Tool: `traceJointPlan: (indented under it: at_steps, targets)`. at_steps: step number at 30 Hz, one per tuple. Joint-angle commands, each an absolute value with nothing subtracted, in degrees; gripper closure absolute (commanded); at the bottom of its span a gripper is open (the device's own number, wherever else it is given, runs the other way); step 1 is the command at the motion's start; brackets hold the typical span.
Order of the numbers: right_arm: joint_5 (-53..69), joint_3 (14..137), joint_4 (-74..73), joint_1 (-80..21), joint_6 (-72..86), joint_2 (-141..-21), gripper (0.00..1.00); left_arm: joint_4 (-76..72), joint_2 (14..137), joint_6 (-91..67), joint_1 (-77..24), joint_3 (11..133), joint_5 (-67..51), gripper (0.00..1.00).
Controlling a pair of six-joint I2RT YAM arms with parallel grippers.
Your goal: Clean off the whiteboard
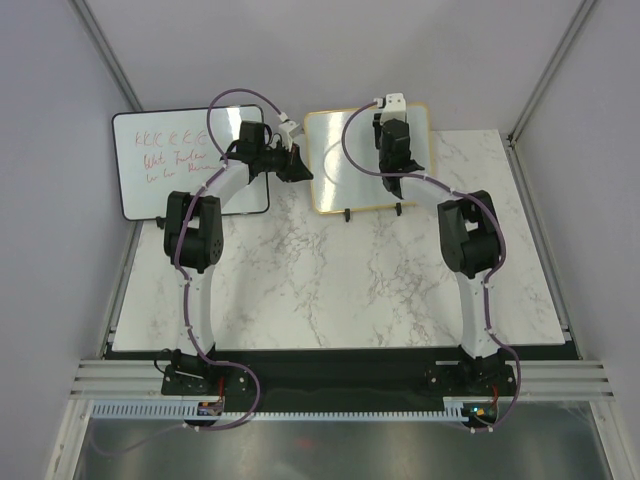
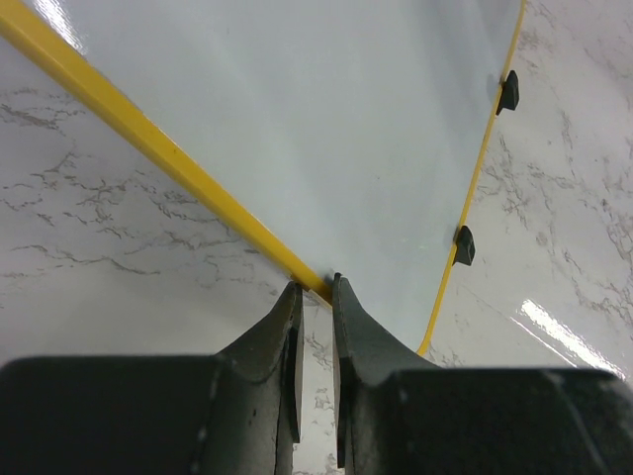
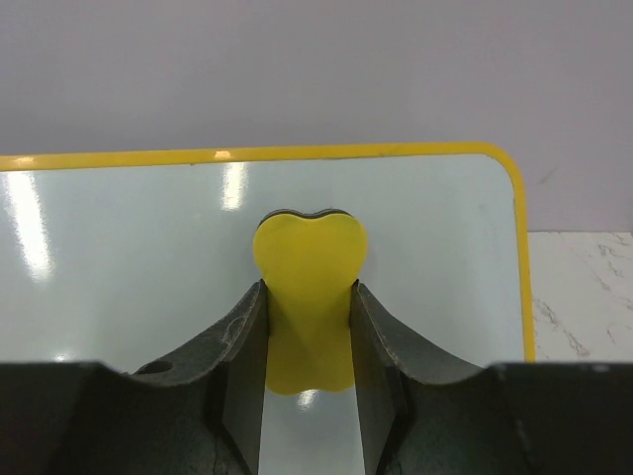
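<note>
The whiteboard (image 1: pixel 345 190), yellow-framed, stands on its two black feet (image 2: pixel 463 245) at the 12 o'clock edge of the marble table (image 1: pixel 330 290). In the overhead view its long axis runs from 9 to 3 o'clock. We find no handwriting on the parts of its face that the wrist views show; what lies under the arm is hidden. Against that face, near the 1 o'clock corner, sits the yellow heart-shaped eraser (image 3: pixel 309 247). It is clamped between the fingers of the right gripper (image 3: pixel 309 289), which stand only as far apart as the eraser is wide. The larger share of the face lies at 9 o'clock from these fingers, so we judge that the coming stroke runs along the long axis. The left gripper (image 2: pixel 316 289) pinches the frame at the board's 9 o'clock edge, jaws almost together, steadying it. A black-framed whiteboard (image 1: pixel 190 165) with red writing stands just beside, at 9 o'clock.
</note>
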State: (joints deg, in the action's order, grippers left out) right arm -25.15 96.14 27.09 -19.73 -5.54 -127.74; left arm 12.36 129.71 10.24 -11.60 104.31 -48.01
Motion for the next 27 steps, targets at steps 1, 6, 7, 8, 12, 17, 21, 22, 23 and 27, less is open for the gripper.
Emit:
traceJointPlan:
  at_steps: [1, 6, 7, 8, 12, 17, 21, 22, 23, 27]
  targets:
    - [-24.3, 97.6, 26.8, -21.9, -6.2, -127.8, 1.00, 11.2, 127.1, 14.2, -11.4, 106.4, -48.7, 0.98]
    - [-24.1, 104.5, 25.2, -22.0, -6.1, -130.0, 1.00, 11.6, 127.1, 14.6, -11.3, 106.2, -48.6, 0.98]
    - [-23.9, 105.2, 24.5, -21.9, -6.2, -130.7, 1.00, 11.6, 127.1, 14.6, -11.4, 106.2, -48.5, 0.98]
    - [-23.8, 105.7, 24.0, -22.0, -6.1, -130.9, 1.00, 11.6, 127.1, 14.6, -11.4, 106.2, -48.5, 0.98]
    - [-24.5, 102.2, 23.9, -22.0, -5.5, -130.3, 1.00, 11.6, 127.2, 14.5, -11.4, 106.3, -48.6, 0.98]
    - [-23.8, 93.0, 26.5, -21.9, -2.9, -127.1, 1.00, 11.5, 127.3, 14.5, -11.4, 106.4, -48.5, 0.98]
    - [-24.2, 89.6, 27.9, -23.2, -3.3, -125.9, 1.00, 11.6, 127.4, 14.3, -11.4, 106.4, -48.5, 0.98]
    - [-24.5, 89.4, 28.9, -23.5, -3.9, -125.8, 1.00, 11.5, 127.3, 14.2, -11.4, 106.3, -48.4, 0.98]
    - [-24.5, 90.0, 29.0, -23.5, -3.8, -125.8, 1.00, 11.5, 127.3, 14.3, -11.4, 106.3, -48.3, 0.98]
    - [-24.7, 96.6, 27.7, -23.5, -4.5, -127.4, 1.00, 11.7, 127.2, 14.9, -11.4, 106.1, -48.1, 0.98]
